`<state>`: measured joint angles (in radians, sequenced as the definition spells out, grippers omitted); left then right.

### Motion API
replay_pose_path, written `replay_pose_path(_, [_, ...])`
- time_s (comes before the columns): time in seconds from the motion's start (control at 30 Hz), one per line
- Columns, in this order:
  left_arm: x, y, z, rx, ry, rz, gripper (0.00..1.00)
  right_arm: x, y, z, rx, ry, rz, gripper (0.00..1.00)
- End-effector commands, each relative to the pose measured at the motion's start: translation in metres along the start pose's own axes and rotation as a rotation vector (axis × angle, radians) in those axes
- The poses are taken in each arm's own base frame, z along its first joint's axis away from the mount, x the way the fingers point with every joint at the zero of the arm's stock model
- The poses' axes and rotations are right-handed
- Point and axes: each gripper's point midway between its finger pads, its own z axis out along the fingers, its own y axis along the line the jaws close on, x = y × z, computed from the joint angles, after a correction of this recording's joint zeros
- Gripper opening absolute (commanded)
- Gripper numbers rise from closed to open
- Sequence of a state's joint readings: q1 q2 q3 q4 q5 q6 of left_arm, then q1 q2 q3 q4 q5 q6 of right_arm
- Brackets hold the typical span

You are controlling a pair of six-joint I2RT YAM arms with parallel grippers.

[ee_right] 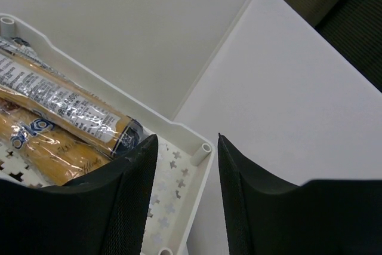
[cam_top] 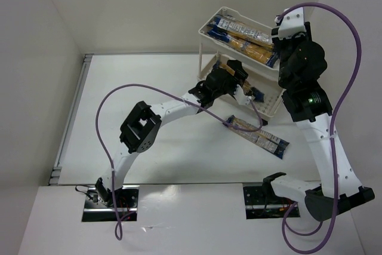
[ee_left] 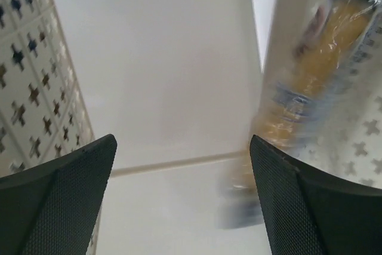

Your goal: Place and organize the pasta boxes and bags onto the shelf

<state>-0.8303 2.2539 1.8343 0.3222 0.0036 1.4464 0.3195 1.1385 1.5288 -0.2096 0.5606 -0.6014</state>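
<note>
On the white table [cam_top: 149,88] one pasta packet [cam_top: 258,137] lies near the shelf [cam_top: 205,28]; the rest sit in its trays. The left gripper [ee_left: 183,140] gapes wide at the lower tray, the right gripper [ee_right: 186,138] is slightly parted above the top one, both empty.

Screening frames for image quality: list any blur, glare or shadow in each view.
Left wrist: the packet on the right is smeared and soft, while the dark fingers are crisp. Right wrist: the two packets are sharp, their wrap glinting. Top external: evenly lit, with glare on the near ledge.
</note>
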Motion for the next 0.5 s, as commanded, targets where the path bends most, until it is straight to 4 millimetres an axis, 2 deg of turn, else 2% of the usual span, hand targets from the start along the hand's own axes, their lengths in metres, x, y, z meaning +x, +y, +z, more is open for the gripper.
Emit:
replay_pose_path(0.0, [-0.003, 0.062, -0.013, -0.162, -0.035, 0.002, 1.0, -0.017, -0.017, -0.004, 0.046, -0.073, 0.042, 0.51])
replay_pose_path(0.1, [0.0, 0.067, -0.018, -0.187, -0.016, -0.025, 1.0, -0.019, -0.016, -0.002, 0.046, -0.073, 0.052, 0.51])
replay_pose_path(0.13, [0.002, 0.063, -0.02, -0.183, -0.006, -0.041, 1.0, -0.02, -0.015, -0.002, 0.038, -0.078, 0.052, 0.51])
replay_pose_path(0.17, [0.004, 0.074, -0.028, -0.209, 0.007, -0.071, 1.0, -0.022, -0.017, -0.003, 0.038, -0.079, 0.062, 0.52])
replay_pose_path(0.23, [0.008, 0.081, -0.037, -0.221, 0.028, -0.107, 1.0, -0.021, -0.012, -0.001, 0.02, -0.074, 0.068, 0.54])
replay_pose_path(0.33, [0.015, 0.086, -0.064, -0.226, 0.071, -0.171, 1.0, -0.021, 0.0, -0.002, -0.04, -0.074, 0.096, 0.62])
replay_pose_path(0.37, [0.015, 0.103, -0.083, -0.255, 0.078, -0.183, 1.0, -0.024, 0.002, -0.004, -0.062, -0.081, 0.102, 0.64])
replay_pose_path(0.4, [0.013, 0.08, -0.089, -0.201, 0.096, -0.202, 1.0, -0.019, 0.009, -0.005, -0.097, -0.063, 0.094, 0.68])
replay_pose_path(0.43, [0.008, 0.075, -0.096, -0.184, 0.1, -0.211, 1.0, -0.02, 0.021, -0.006, -0.158, -0.073, 0.092, 0.69])
replay_pose_path(0.47, [0.009, 0.085, -0.113, -0.2, 0.11, -0.223, 1.0, -0.022, 0.026, -0.008, -0.191, -0.077, 0.104, 0.7])
